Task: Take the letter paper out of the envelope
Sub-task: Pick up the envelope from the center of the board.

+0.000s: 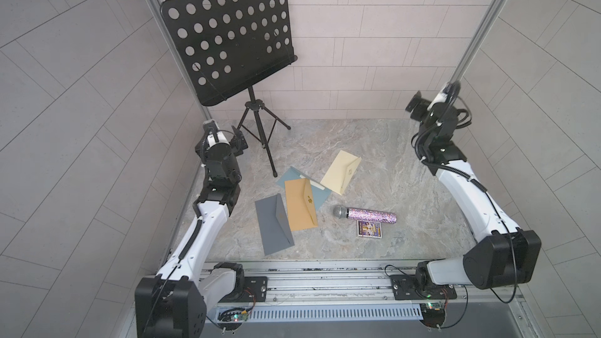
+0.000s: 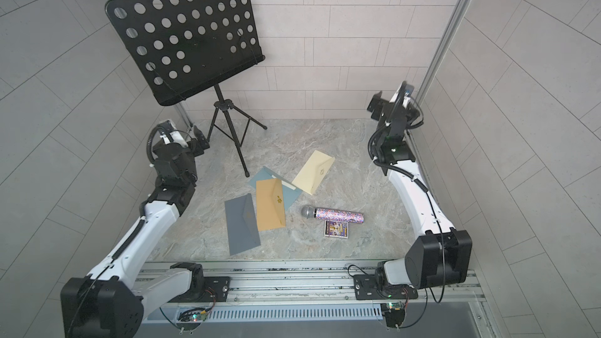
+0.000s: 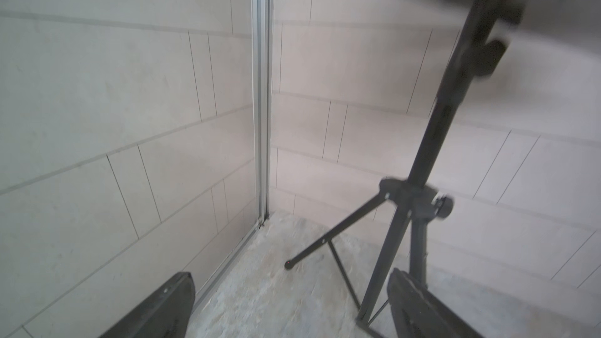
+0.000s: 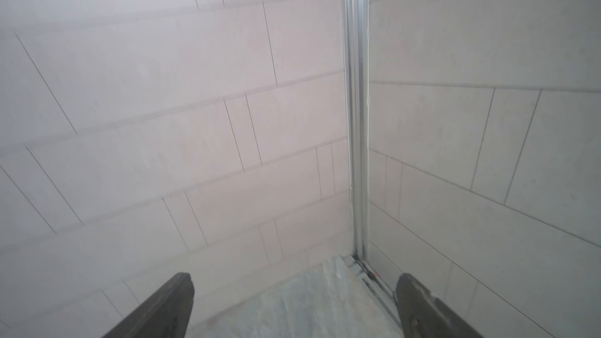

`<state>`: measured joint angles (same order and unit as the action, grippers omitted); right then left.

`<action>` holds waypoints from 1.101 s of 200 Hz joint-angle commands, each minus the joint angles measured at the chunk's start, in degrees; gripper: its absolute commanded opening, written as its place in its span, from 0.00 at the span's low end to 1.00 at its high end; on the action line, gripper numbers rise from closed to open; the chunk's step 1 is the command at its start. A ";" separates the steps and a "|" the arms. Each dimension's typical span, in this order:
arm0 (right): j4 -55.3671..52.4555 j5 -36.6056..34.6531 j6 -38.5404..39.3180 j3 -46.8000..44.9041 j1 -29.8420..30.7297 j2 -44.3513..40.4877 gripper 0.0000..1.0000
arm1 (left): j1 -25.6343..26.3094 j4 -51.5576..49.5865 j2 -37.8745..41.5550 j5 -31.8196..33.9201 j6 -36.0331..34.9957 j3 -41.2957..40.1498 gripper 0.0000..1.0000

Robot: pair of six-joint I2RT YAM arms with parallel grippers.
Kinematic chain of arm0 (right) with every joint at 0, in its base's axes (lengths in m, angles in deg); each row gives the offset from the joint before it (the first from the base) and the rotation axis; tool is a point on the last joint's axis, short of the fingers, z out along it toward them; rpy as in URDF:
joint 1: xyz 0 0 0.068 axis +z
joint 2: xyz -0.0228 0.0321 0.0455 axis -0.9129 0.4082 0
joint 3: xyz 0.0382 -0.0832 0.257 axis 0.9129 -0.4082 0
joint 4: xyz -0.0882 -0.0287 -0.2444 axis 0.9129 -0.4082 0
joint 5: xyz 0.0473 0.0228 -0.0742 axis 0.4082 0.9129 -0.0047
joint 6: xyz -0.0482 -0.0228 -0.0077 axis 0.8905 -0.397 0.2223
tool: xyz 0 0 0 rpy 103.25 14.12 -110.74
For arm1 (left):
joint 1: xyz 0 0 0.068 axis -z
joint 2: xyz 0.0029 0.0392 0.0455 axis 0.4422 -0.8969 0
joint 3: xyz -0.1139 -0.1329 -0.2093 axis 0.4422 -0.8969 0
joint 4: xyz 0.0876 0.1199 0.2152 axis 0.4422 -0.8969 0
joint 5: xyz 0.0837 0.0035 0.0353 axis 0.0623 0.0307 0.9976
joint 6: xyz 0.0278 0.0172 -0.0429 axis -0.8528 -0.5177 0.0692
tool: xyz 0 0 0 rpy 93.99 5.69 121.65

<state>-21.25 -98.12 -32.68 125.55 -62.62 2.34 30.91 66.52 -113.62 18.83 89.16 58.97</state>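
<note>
Left hand (image 3: 292, 284) hangs empty, fingers spread wide, by the music stand (image 1: 227, 37) legs at the counter's (image 1: 390, 157) far corner. Right hand (image 4: 294, 282), just as wide and empty, faces the opposite far corner. Teal envelope (image 1: 287, 176) lies mid-counter, well apart from both, letter paper (image 1: 315, 184) peeking out, tan envelope (image 1: 299, 204) overlapping it.

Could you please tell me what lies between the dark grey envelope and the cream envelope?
The tan envelope, overlapping a blue envelope with a pale paper sticking out, as both top views show.
</note>
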 commanded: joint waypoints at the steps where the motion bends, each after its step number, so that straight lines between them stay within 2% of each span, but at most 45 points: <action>1: -17.33 3.57 -15.50 16.62 -0.50 -1.27 1.00 | 0.38 -8.89 3.50 2.57 6.62 9.37 1.00; 9: -23.96 3.09 -25.22 19.96 -0.88 -1.20 1.00 | 0.29 -14.71 3.10 4.66 14.49 14.16 1.00; 15: -26.95 5.01 -35.44 18.91 -2.14 -1.83 0.99 | 0.19 -24.53 2.76 4.42 23.94 18.76 1.00; 21: -20.67 16.80 -42.57 14.59 -6.68 -2.28 0.99 | -0.16 -37.03 2.63 1.74 32.35 23.83 1.00; 25: -14.37 23.46 -47.33 11.22 -9.02 -2.31 1.00 | -0.40 -42.11 2.51 0.04 34.93 26.07 1.00; 32: -5.24 29.77 -53.03 6.84 -10.85 -2.04 1.00 | -0.49 -42.07 2.33 -1.98 38.13 25.84 1.00; 38: -4.71 31.37 -54.86 6.35 -11.19 -1.89 0.99 | -0.93 -40.76 2.25 -5.24 40.33 24.15 1.00; 43: -9.18 31.51 -53.78 8.12 -10.96 -1.67 1.00 | -1.69 -40.78 2.23 -8.56 42.53 23.31 1.00; 64: -31.68 24.48 -38.63 19.62 -5.42 -0.24 1.00 | -1.53 -40.44 1.88 -20.69 47.05 20.53 0.96; 89: -44.55 15.75 -29.88 22.68 1.73 -0.28 0.94 | 2.66 -48.23 0.89 -26.65 49.15 21.20 0.89; 115: -57.97 10.98 -28.46 22.27 7.70 1.60 0.96 | 10.79 -55.08 0.21 -28.71 49.60 19.80 0.82; 121: -60.23 10.64 -28.92 21.31 8.98 1.93 1.00 | 12.46 -56.32 -0.31 -30.31 49.84 19.09 0.78; 136: -64.61 10.12 -31.07 18.66 12.08 2.26 1.00 | 16.31 -57.93 -2.25 -37.00 51.20 15.59 0.70; 148: -66.41 8.67 -31.48 16.58 15.59 2.33 1.00 | 18.94 -59.01 -4.91 -44.67 51.66 12.28 0.54; 157: -67.07 7.63 -31.04 15.17 18.35 2.70 1.00 | 21.84 -60.58 -6.22 -46.88 50.80 10.75 0.46; 178: -70.50 8.82 -30.87 14.11 21.20 6.43 1.00 | 26.00 -64.22 -5.10 -44.94 48.86 8.85 0.46; 208: -67.35 12.85 -29.25 10.57 22.09 10.74 0.93 | 26.03 -59.86 -4.90 -47.68 46.06 7.52 0.60; 220: -67.33 12.18 -28.76 10.84 22.46 12.83 0.92 | 26.01 -58.73 -5.87 -48.31 44.58 8.11 0.64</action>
<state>-86.39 -85.91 -62.45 136.74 -40.68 12.57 57.12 6.02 -119.54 -26.78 136.79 65.92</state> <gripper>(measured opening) 0.926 0.609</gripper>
